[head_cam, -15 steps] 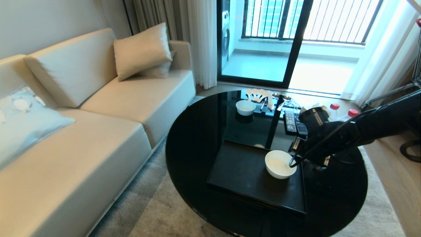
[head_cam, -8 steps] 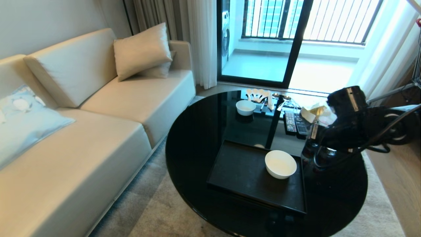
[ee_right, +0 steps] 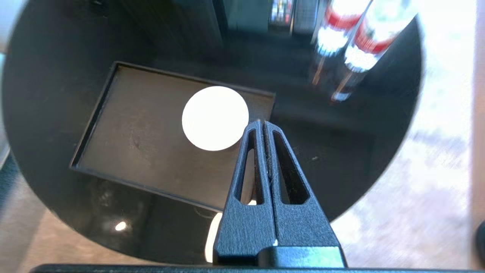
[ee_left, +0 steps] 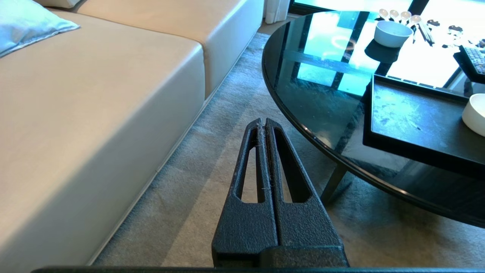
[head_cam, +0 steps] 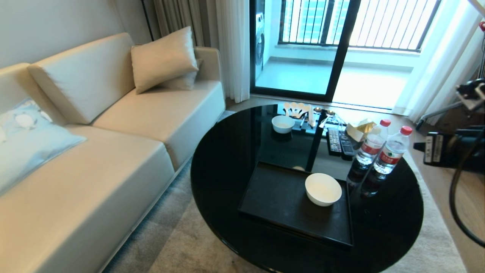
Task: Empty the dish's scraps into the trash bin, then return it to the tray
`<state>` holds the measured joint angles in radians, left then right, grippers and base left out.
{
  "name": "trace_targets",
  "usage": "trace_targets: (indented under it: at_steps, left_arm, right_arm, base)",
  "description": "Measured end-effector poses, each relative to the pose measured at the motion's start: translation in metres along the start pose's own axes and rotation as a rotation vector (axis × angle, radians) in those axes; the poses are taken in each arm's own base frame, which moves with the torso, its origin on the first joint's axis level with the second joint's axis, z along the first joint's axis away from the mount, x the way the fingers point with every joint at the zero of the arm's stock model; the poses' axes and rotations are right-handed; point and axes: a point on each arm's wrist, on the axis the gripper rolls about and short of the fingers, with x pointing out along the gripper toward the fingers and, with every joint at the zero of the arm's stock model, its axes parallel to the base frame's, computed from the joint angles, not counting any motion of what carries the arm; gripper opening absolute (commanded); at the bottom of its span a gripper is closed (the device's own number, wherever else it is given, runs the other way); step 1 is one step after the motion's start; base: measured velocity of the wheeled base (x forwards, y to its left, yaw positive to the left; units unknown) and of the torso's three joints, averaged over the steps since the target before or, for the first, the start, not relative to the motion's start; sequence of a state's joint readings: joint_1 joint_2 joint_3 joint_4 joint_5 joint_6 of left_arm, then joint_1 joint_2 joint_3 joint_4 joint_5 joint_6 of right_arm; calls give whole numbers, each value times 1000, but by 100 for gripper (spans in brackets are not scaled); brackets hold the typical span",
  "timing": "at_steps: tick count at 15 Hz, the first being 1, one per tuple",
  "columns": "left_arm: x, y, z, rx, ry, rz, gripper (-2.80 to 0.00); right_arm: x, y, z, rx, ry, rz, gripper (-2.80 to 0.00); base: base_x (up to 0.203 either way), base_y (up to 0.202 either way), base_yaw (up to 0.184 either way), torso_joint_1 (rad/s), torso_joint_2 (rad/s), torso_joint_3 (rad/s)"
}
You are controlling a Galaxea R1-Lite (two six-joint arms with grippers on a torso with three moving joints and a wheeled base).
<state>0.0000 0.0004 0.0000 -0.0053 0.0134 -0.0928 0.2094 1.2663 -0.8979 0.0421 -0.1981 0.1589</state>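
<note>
On the left, one left tool (ee_left: 262, 123) hangs over the carpet beside the sofa (head_cam: 113, 125), fingers pressed together; one black tray (head_cam: 280, 197) lies on the round worktop (head_cam: 227, 159); two white bowls: the dish (head_cam: 323, 189), plain, glossy, round and deep, sits upright in the tray's far right corner, a second bowl (head_cam: 283, 123) stands at the far side; two water bottles (head_cam: 379, 157) stand right of the tray; one right tool (ee_right: 263, 125), fingers pressed together and holding nothing, is raised clear of the dish, apart from it.
</note>
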Motion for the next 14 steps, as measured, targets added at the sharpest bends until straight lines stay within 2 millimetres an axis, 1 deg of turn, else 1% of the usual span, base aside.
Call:
trace_targets:
  at_steps: [2,3,5,6,7,8,13,14]
  left_arm:
    - [0,0,0,1,0,0,-280]
    - [0,0,0,0,0,0,-280]
    - [0,0,0,0,0,0,-280]
    - [0,0,0,0,0,-1,-280]
    - [0,0,0,0,0,0,-280]
    - [0,0,0,0,0,0,-280]
    - [0,0,0,0,0,0,-280]
    - [0,0,0,0,-1,0,-280]
  right_arm:
    - [-39,-8,-9,-44,-75,18,-280]
    - [-57,-13,-19,-71,-109,23,-280]
    - [-84,-21,-37,-109,-168,22,-280]
    - [-93,-24,-46,-116,-186,23,-280]
    - [-99,-27,-57,-119,-197,26,-280]
    - [-103,-31,-73,-124,-203,31,-280]
    - [-105,-48,-168,-182,-245,30,-280]
    - [-106,-51,-183,-189,-262,27,-280]
  base:
    - [0,0,0,0,0,0]
    - [0,0,0,0,0,0]
    - [0,0,0,0,0,0]
    - [0,0,0,0,0,0]
    - [0,0,0,0,0,0]
    - [0,0,0,0,0,0]
    - [0,0,0,0,0,0]
    - [0,0,0,0,0,0]
